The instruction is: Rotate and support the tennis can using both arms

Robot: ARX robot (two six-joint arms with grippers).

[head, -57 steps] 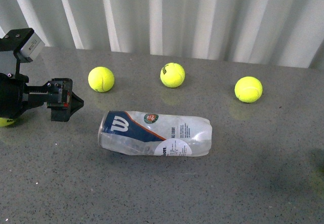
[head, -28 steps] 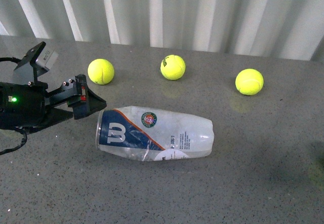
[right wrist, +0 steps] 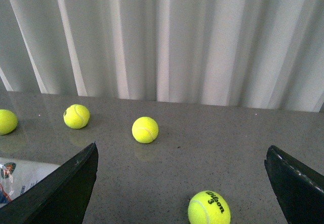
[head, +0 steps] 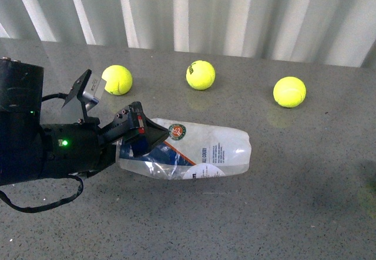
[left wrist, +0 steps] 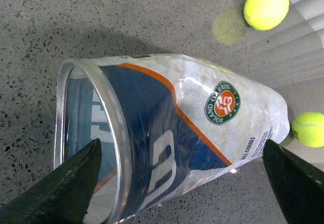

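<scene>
Lying on its side across the middle of the front view, the tennis can (head: 200,151) is resting on the grey table (head: 294,213), its open, metal-rimmed mouth pointing toward the left of the frame. The task is judged to be just starting: the can is not standing upright, and only one arm is attending to it. The left arm (head: 41,148) is reaching in from the lower left of the frame, placing the left gripper (head: 140,133) over the rimmed end. In the left wrist view its fingers (left wrist: 76,183) are standing wide apart at the lower corners, with the can's mouth lying between them. Whether either finger is touching the plastic cannot be told. The right gripper (right wrist: 182,148) is likewise spread wide and carrying nothing, with only a corner of the can showing at the lower left edge of its view. The right arm is not appearing in the front view. Closing on the can, turning it and bracing it from both sides are all remaining. Three tennis balls (head: 200,75) are sitting apart from the can across the upper part of the front view.
</scene>
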